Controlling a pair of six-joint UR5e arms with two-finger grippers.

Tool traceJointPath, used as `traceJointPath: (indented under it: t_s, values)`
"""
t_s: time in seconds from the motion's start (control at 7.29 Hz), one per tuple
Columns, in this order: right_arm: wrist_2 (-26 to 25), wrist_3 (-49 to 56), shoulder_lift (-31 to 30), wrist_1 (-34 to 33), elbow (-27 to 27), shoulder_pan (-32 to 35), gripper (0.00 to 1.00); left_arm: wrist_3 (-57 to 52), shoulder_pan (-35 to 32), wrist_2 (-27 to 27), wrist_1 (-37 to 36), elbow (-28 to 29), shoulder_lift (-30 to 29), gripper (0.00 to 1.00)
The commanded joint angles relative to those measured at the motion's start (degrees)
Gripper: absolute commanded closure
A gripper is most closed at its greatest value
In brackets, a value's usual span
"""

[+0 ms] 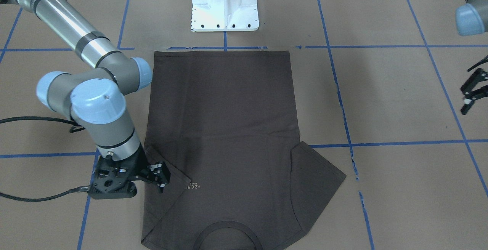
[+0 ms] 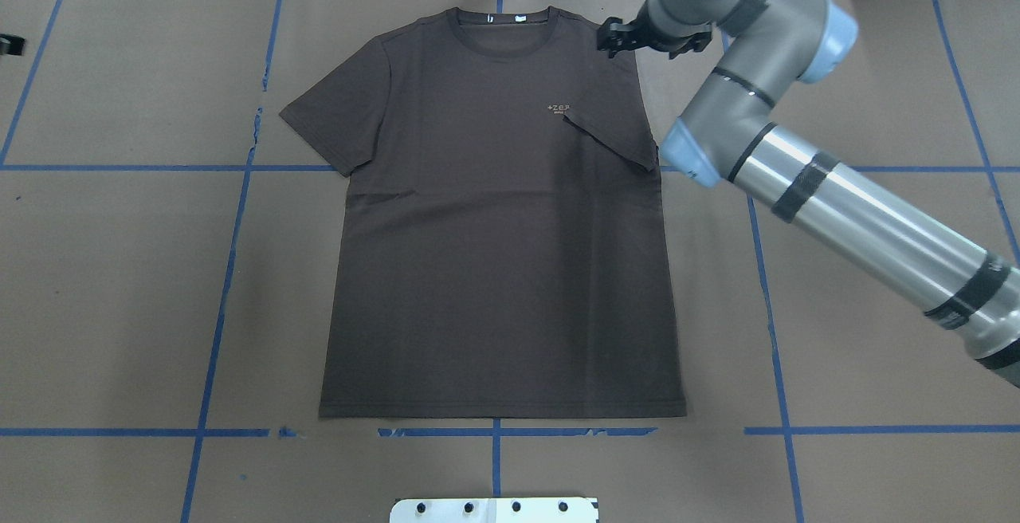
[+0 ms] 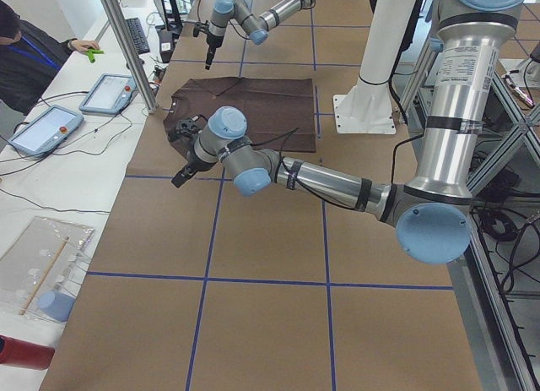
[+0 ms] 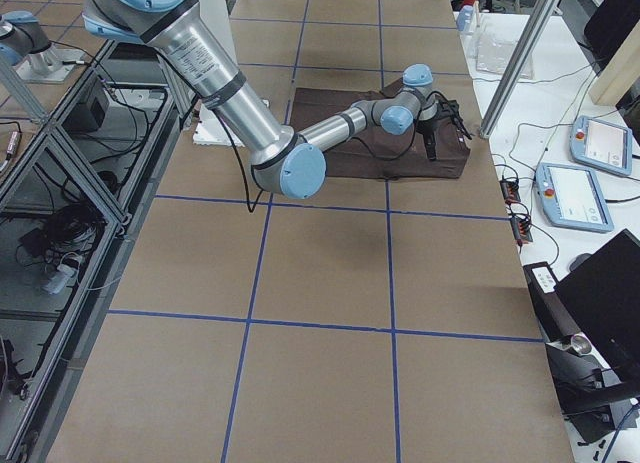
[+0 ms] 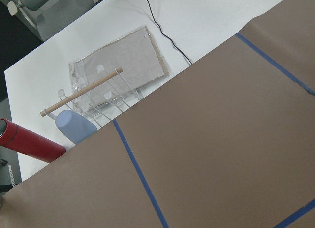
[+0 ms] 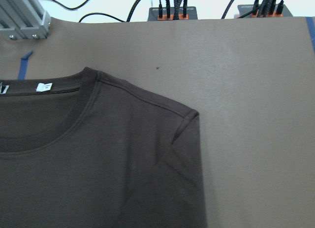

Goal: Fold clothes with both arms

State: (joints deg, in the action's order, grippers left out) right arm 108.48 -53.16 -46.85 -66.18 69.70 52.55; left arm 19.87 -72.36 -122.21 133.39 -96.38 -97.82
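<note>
Jaws on the left gripper [image 1: 468, 93] are standing apart; the right gripper's [image 1: 164, 177], hovering by the shoulder, are too. The T-shirt [image 2: 494, 252] is lying flat on the desk [image 2: 111, 284]. Being soft and limp, it is probably wanting pinches at the hem corners.

The shirt [image 2: 494, 268] is being seen as soft matt cloth, collar [image 2: 498, 38] ribbed. The paper [image 2: 119, 268] under it is being shown matt and smooth-ish. On the right arm [image 2: 868, 224], shiny metal is being lit up, caps [image 2: 833, 37] smooth plastic.
</note>
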Motion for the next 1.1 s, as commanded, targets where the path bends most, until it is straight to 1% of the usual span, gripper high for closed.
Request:
traceJointPath:
  t_s: [0.0, 0.14, 0.27, 0.41, 0.55, 0.69, 0.82, 0.96]
  values:
    - [7.6, 9.5, -6.2, -0.4, 4.5, 7.0, 0.0, 15.7, 8.4, 5.6, 1.3, 3.0, -4.8, 0.08]
    - [9.4, 12.6, -8.1, -0.4, 5.7, 8.6, 0.0, 21.6, 12.1, 6.4, 1.4, 7.7, -8.8, 0.21]
    - [9.7, 13.2, -8.6, 0.0, 5.9, 9.0, 0.0, 28.3, 14.8, 10.0, 3.3, 11.8, -11.8, 0.29]
    - [9.8, 13.2, -9.0, 0.2, 5.9, 9.0, 0.0, 33.8, 17.9, 14.1, 9.2, 16.2, -13.2, 0.29]
    - [9.8, 13.2, -9.1, 0.3, 5.9, 9.1, 0.0, 38.1, 19.9, 15.5, 14.2, 20.5, -14.6, 0.31]
    - [9.7, 13.2, -9.2, 0.3, 5.9, 9.1, 0.0, 42.7, 22.2, 18.4, 15.7, 22.2, -15.6, 0.34]
    - [9.7, 13.2, -9.2, 0.3, 5.9, 9.1, 0.0, 43.9, 24.8, 21.3, 15.8, 23.2, -16.0, 0.36]
    - [9.7, 13.2, -9.3, 0.3, 5.9, 9.1, 0.0, 44.8, 25.7, 23.7, 15.8, 25.1, -17.0, 0.37]
